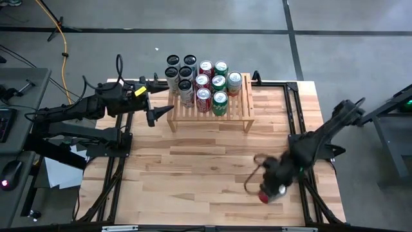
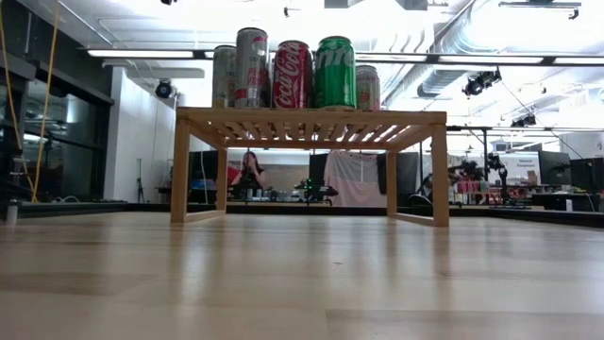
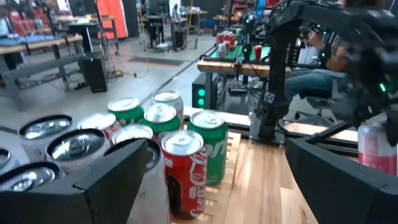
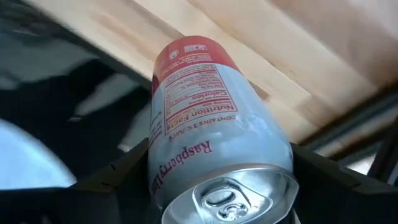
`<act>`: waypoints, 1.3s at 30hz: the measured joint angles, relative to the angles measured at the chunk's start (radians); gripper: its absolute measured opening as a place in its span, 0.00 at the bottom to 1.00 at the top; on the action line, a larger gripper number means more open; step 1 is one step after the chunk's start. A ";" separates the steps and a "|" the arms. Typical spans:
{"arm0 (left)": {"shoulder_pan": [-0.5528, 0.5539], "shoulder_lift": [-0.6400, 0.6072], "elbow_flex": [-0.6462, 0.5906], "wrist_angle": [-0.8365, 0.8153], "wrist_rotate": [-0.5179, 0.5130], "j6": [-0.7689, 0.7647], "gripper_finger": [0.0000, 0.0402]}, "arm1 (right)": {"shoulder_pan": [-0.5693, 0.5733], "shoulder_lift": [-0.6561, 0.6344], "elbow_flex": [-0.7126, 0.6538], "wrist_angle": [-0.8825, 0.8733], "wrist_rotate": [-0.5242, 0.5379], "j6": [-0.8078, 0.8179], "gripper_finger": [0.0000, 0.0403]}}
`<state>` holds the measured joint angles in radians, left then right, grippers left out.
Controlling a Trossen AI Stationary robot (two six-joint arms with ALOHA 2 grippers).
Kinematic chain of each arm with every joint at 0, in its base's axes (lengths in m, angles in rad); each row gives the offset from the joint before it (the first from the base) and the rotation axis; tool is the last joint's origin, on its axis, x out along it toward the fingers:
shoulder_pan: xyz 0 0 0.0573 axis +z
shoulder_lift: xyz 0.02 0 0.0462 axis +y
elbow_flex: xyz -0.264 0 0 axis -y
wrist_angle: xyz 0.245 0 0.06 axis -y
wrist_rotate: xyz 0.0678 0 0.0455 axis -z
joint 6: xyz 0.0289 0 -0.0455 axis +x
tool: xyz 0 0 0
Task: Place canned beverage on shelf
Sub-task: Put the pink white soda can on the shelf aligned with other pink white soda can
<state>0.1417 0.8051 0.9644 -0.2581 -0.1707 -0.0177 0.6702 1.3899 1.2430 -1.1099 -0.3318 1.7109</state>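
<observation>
The right gripper [image 1: 270,189] near the counter's right edge grips a raspberry can [image 4: 211,124], already lifted; next comes carrying it to the shelf [image 1: 209,116].

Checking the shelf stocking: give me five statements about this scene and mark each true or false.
1. Cans stand on the shelf. True.
2. The right tool is above the shelf. False: it is near the table's front right corner.
3. A pink-and-white can lies between the right tool's fingers. True.
4. The left tool holds a green can. False: it is open and empty, left of the shelf.
5. The shelf's right end is bare. True.
</observation>
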 joint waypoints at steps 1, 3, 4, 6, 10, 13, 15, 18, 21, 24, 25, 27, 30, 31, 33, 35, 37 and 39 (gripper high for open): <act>0.000 0.000 0.000 0.007 0.000 0.007 0.93 | -0.030 -0.029 0.023 -0.020 0.015 -0.032 0.70; 0.000 0.000 0.000 0.032 0.000 0.020 0.93 | -0.089 -0.079 0.079 -0.062 0.056 -0.111 0.70; 0.000 0.000 0.000 0.042 0.000 0.021 0.93 | -0.119 -0.099 0.108 -0.083 0.079 -0.153 0.70; 0.000 0.000 0.000 0.063 0.000 0.020 0.93 | -0.180 -0.124 0.175 -0.131 0.137 -0.225 0.70; 0.000 0.000 0.000 0.121 0.027 -0.077 0.93 | -0.306 -0.130 0.307 -0.195 0.252 -0.410 0.70; 0.000 0.024 0.007 0.182 0.114 -0.187 0.93 | -0.400 -0.114 0.373 -0.168 0.314 -0.567 0.70; 0.000 0.059 0.037 0.171 0.183 -0.251 0.93 | -0.455 -0.095 0.399 -0.134 0.333 -0.671 0.70; -0.002 0.137 0.114 0.109 0.305 -0.340 0.93 | -0.525 -0.057 0.419 -0.071 0.324 -0.828 0.70; -0.002 0.241 0.210 -0.002 0.438 -0.386 0.93 | -0.578 -0.007 0.428 -0.010 0.279 -0.972 0.70; -0.020 0.355 0.307 -0.139 0.501 -0.383 0.93 | -0.608 0.050 0.441 0.044 0.227 -1.096 0.70; -0.027 0.390 0.335 -0.191 0.502 -0.366 0.93 | -0.613 0.067 0.447 0.056 0.213 -1.132 0.70; -0.044 0.457 0.385 -0.269 0.503 -0.322 0.93 | -0.619 0.098 0.460 0.082 0.191 -1.200 0.70; -0.067 0.541 0.434 -0.311 0.507 -0.284 0.93 | -0.627 0.135 0.478 0.100 0.180 -1.278 0.70; -0.073 0.561 0.443 -0.312 0.513 -0.276 0.93 | -0.630 0.145 0.481 0.106 0.177 -1.298 0.70; -0.083 0.595 0.456 -0.304 0.536 -0.254 0.93 | -0.634 0.163 0.484 0.123 0.174 -1.326 0.70; -0.091 0.619 0.460 -0.291 0.542 -0.250 0.93 | -0.638 0.175 0.484 0.142 0.174 -1.340 0.70; -0.094 0.638 0.461 -0.288 0.540 -0.240 0.93 | -0.638 0.179 0.484 0.151 0.171 -1.355 0.70; -0.097 0.652 0.461 -0.290 0.537 -0.231 0.93 | -0.637 0.179 0.484 0.180 0.183 -1.364 0.70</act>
<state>0.0448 1.4574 1.4258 -0.5477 0.3663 -0.2484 0.0333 1.5688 1.7267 -0.9300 -0.1489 0.3469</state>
